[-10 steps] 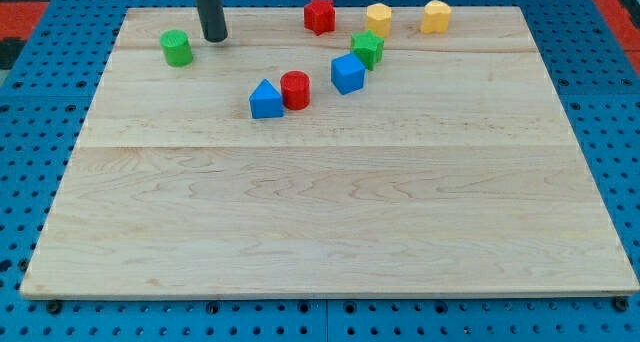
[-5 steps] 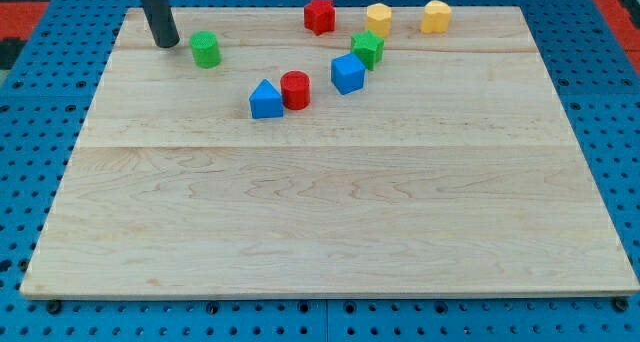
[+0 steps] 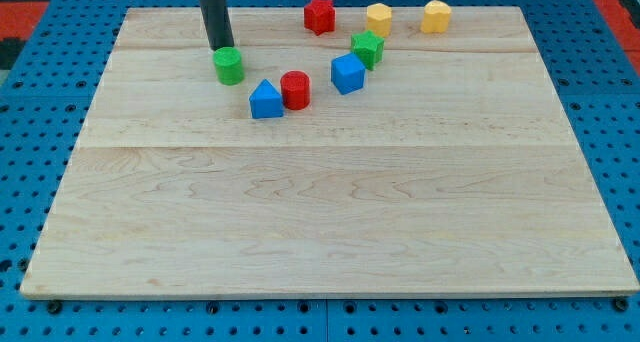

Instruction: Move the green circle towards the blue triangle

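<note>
1. No bins or trays here, just the wooden board (image 3: 330, 232) sitting on a blue pegboard (image 3: 30, 182), with every block loose on top.
2. My tip (image 3: 221, 48) is touching the green circle (image 3: 229, 66) from its 11 o'clock side. It's a plain rod, so no jaws to open or close and nothing is held.
3. The blue triangle (image 3: 266, 99) sits near the green circle, at its 4 o'clock, with a bare gap between them.
4. The red cylinder (image 3: 295, 89) is right against the triangle at its 2 o'clock.
5. Further toward 2 o'clock: the blue cube (image 3: 347, 73) touching the green star (image 3: 367, 49).
6. Along the top edge: the red star (image 3: 319, 15) and two yellow blocks (image 3: 378, 20) (image 3: 435, 16).
7. Count: two green, two blue, two red, two yellow, eight total.
</note>
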Robot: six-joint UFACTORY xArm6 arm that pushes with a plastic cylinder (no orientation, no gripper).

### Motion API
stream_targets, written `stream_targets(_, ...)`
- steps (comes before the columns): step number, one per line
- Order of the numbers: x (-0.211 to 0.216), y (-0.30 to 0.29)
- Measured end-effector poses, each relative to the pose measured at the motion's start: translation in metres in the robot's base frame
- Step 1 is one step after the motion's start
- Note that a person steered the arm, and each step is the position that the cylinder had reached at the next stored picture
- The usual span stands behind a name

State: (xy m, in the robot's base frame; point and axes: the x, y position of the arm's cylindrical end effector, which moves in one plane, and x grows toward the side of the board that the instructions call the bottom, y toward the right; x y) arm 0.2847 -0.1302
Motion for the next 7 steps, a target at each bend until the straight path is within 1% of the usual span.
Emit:
stream_targets(1, 0.020, 0.000)
stream_targets(2, 0.017, 0.000)
stream_targets(3, 0.014, -0.021)
stream_targets(4, 0.094, -0.048)
stream_targets(5, 0.132, -0.024)
stream_targets(6, 0.136, 0.029)
stream_targets(7, 0.134, 0.036)
